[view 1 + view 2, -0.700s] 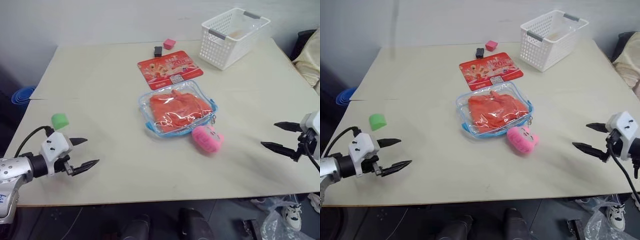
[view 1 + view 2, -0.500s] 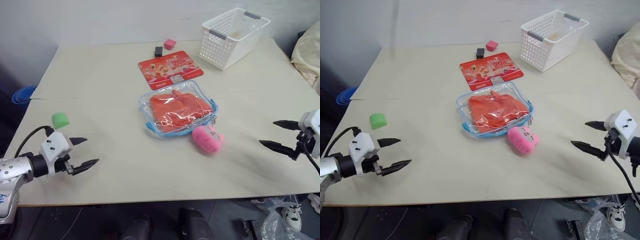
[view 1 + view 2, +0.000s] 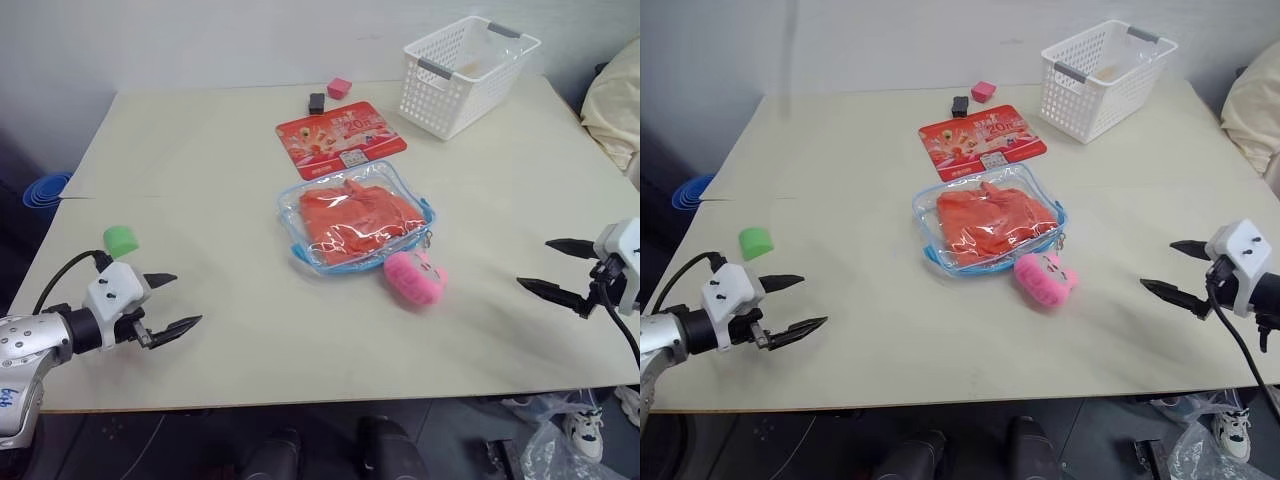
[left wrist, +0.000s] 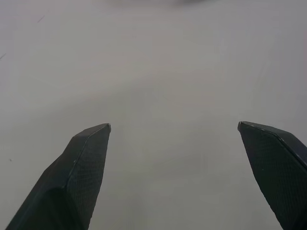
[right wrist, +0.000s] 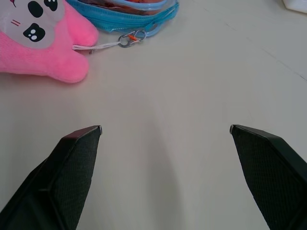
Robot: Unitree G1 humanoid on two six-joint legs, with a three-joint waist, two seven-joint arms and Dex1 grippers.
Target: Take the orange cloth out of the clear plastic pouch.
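- Step: start of the task, approach not begun — nothing gripped yet.
- Pouch [image 3: 355, 216] lies flat mid-tabletop [image 3: 200, 160], blue zipper trim all round; cloth [image 3: 355, 218] sits folded inside it, fully enclosed as far as I can tell.
- Pink plush [image 3: 414, 277] touches the pouch's near corner; the zipper pull ring [image 5: 130, 38] lies on the tabletop just beside the plush.
- Red packet [image 3: 340, 138] just beyond the pouch, basket [image 3: 468, 72] far right corner, green block [image 3: 120, 240] near the left hand.
- Left hand [image 3: 170, 304] — fingers spread wide, empty, over the near left edge, well apart from the pouch.
- Right hand [image 3: 560, 268] — fingers spread wide, empty, near the right edge, also well apart.
- Next, my guess: one hand pins or lifts the pouch, the other finds the zipper pull or opening — can't tell whether the zip is open.
- Risk: plush crowds the pull, so the right hand may nudge it.
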